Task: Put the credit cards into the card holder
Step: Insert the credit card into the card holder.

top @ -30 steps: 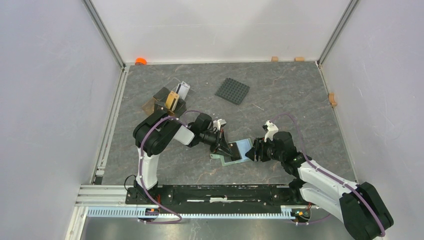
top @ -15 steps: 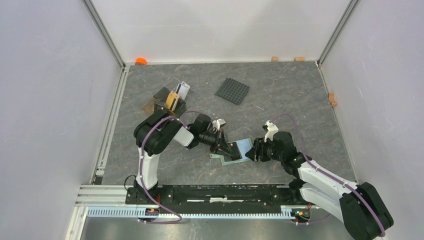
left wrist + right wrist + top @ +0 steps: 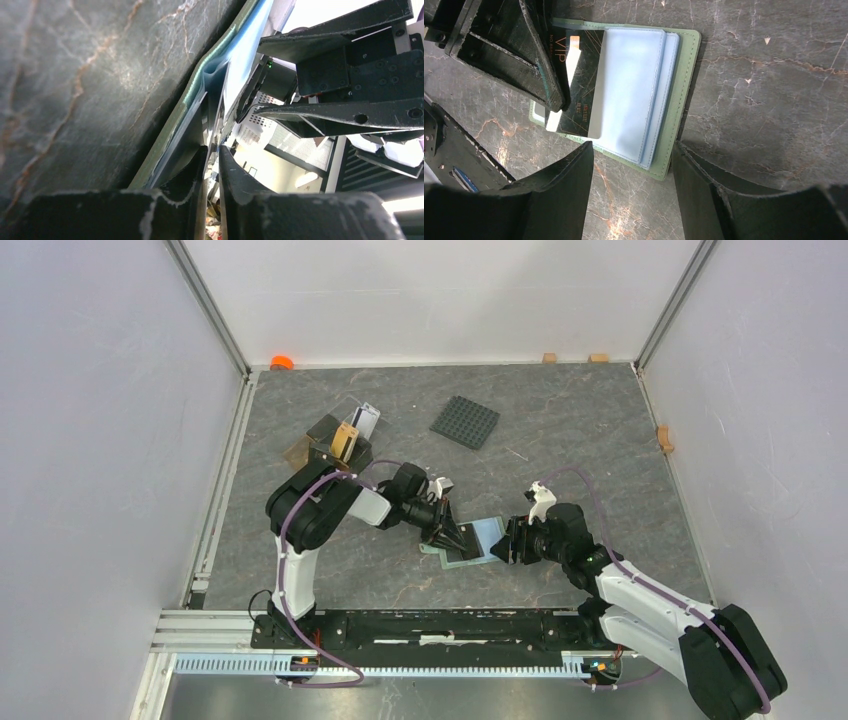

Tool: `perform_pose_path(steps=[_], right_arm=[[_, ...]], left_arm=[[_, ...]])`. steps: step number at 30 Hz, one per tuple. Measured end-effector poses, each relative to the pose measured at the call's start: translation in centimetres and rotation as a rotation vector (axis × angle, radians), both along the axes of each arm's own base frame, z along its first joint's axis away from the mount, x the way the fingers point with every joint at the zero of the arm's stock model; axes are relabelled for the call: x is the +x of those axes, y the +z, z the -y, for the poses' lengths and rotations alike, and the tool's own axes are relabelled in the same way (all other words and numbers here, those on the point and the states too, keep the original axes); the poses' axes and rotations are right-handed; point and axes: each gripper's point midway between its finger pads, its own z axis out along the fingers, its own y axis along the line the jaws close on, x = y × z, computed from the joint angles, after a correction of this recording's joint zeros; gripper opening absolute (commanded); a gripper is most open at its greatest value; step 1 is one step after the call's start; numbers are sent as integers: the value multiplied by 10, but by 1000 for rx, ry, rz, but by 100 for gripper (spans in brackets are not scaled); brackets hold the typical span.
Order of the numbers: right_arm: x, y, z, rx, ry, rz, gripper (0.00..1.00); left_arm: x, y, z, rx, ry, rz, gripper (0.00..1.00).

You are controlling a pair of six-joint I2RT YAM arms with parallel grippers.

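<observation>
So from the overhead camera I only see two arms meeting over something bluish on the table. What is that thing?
Observer: The right wrist camera looks straight down on it. It is the card holder, lying open and flat, with a sage-green rim and light blue pockets inside.
Visitor: And is a card going in yet?
Observer: A black card printed "VIP" lies over the blue inside, on the side toward the left arm, its edge pinched in the left pincer. I cannot tell whether it is tucked into a pocket.
</observation>
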Motion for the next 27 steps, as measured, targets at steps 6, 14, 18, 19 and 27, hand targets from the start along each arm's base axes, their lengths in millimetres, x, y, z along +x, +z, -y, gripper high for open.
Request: perform_pose_path(steps=[6, 14, 18, 19, 27], right_arm=[[-1, 0, 0, 1, 1, -2, 64], [-4, 0, 4, -11, -8, -6, 64], [-4, 0, 5, -14, -9, -7, 64], [-5, 0, 5, -14, -10, -7, 63], [-5, 0, 4, -4, -8, -4, 62]], left_arm=[[1, -1, 0, 57, -18, 2, 32], [8, 2, 3, 131, -45, 75, 40], [9, 3, -1, 172, -51, 98, 46], [10, 4, -2, 184, -53, 106, 48], [11, 4, -10, 242, -63, 142, 36]])
